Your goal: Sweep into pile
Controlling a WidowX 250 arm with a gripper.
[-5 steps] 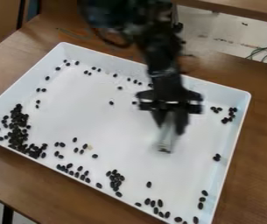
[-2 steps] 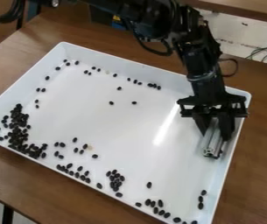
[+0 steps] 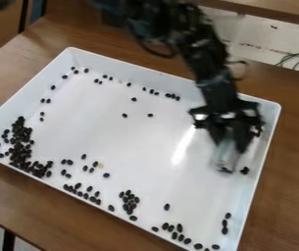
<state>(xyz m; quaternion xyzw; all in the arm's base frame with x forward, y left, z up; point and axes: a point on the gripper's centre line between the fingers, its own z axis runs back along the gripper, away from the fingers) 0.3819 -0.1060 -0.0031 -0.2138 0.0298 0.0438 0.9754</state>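
Left: densest heap of black, oval beans lies in the near-left corner of the white, shallow, rectangular plastic tray, on the brown wooden table. It looks the same as in the prior 2 frames, so no gain there.

Centre: 2 loose beans lie mid-tray; a smaller black bean cluster is by the near wall.

Right: black 2-finger gripper is closed on a pale, silvery, ribbed bar, the probable sweeping tool. Both have shifted left from the right wall since the last frame. A small black clump now shows just beside the bar. Judgement: this clump remains ungathered; the next stroke likely needs to catch its wall side.
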